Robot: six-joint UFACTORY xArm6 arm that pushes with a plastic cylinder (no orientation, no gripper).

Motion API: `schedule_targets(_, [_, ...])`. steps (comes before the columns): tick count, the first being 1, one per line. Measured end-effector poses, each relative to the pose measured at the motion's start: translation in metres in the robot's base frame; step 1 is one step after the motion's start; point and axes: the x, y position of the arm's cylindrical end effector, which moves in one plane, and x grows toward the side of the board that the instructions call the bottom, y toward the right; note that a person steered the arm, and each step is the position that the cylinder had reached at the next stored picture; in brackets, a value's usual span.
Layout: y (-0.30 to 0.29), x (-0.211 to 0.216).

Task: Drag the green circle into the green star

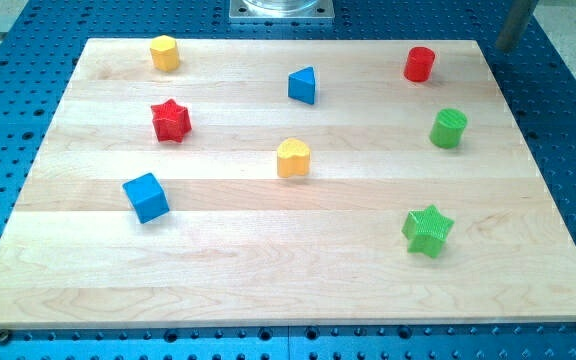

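Note:
The green circle stands near the board's right edge in the upper half. The green star lies below it, toward the view's bottom right, with a clear gap of bare wood between them. A grey rod comes in at the view's top right corner; my tip sits just off the board's top right corner, above and to the right of the green circle and touching no block.
A red cylinder stands above the green circle. A blue triangle, yellow heart, red star, yellow hexagon and blue cube lie further left on the wooden board.

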Motion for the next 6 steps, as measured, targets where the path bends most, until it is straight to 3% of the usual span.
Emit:
schedule_targets(2, [-0.005, 0.012])
schedule_targets(4, [-0.106, 0.162])
schedule_targets(5, [-0.128, 0.176])
schedule_targets(6, [-0.162, 0.218])
